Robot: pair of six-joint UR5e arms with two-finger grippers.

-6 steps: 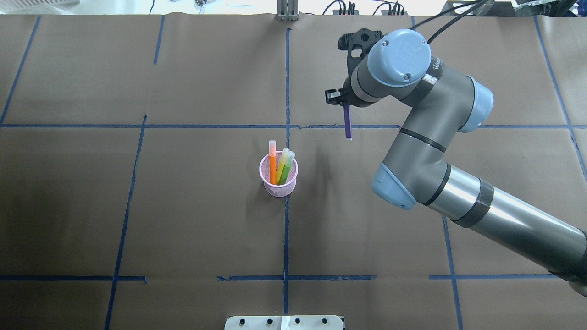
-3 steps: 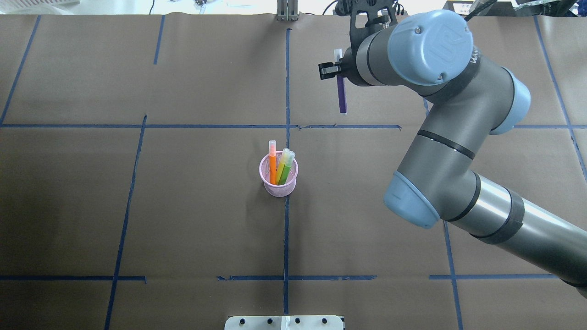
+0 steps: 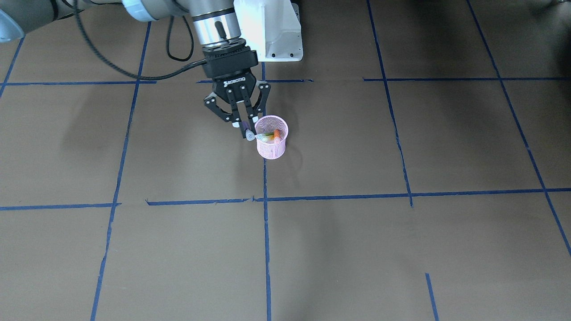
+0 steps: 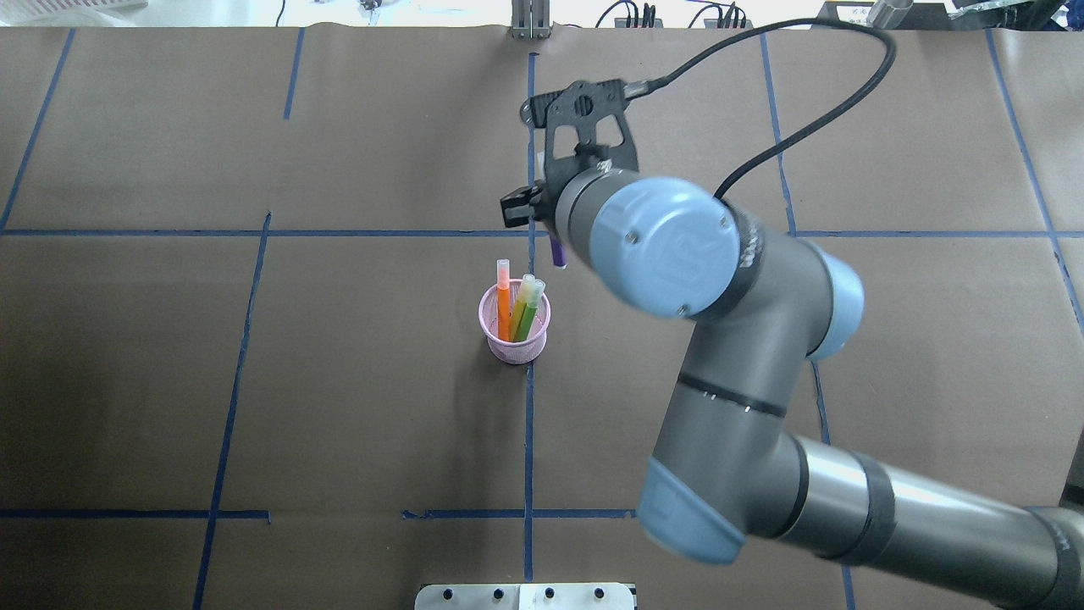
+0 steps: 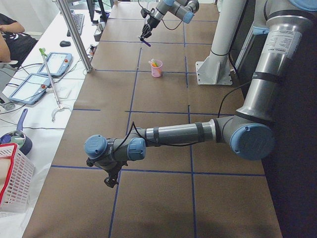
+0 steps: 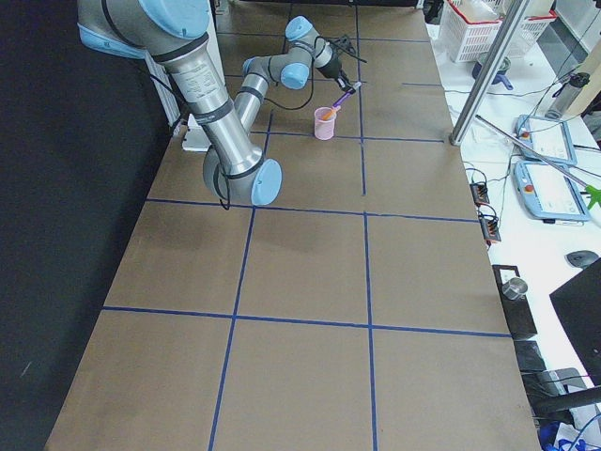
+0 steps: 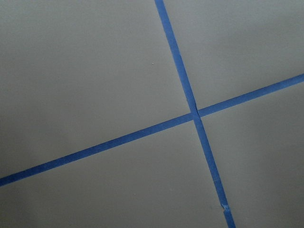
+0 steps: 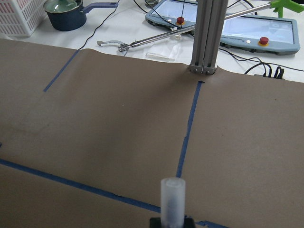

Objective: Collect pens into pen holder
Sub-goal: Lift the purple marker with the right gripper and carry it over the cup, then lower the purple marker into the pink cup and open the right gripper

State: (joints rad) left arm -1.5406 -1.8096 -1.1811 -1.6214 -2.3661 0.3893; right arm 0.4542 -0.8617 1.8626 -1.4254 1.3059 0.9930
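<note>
The pink mesh pen holder [image 4: 514, 332] [image 3: 271, 147] stands at the table's middle with an orange pen [image 4: 504, 303] and a green pen [image 4: 527, 318] leaning in it. My right gripper [image 3: 243, 126] hangs just beside and above the holder's rim, shut on the purple pen [image 4: 556, 252] [image 3: 248, 133], which is tilted. The pen's whitish cap [image 8: 172, 198] fills the bottom of the right wrist view. In the exterior left view my left gripper [image 5: 111, 179] is low over the table's near end; whether it is open or shut I cannot tell. The left wrist view holds only paper and tape.
Blue tape lines [image 4: 529, 152] cross the brown paper-covered table. A metal post [image 4: 530, 21] stands at the far edge, with tablets [image 8: 280, 35] and cables on a desk beyond. The robot's white base [image 3: 274, 31] sits behind the holder. A person [image 5: 10, 34] sits beside that desk.
The right arm has swung left and toward the holder with the purple pen still held; the pen went from a little right of and beyond the holder to just beside the holder's rim.
</note>
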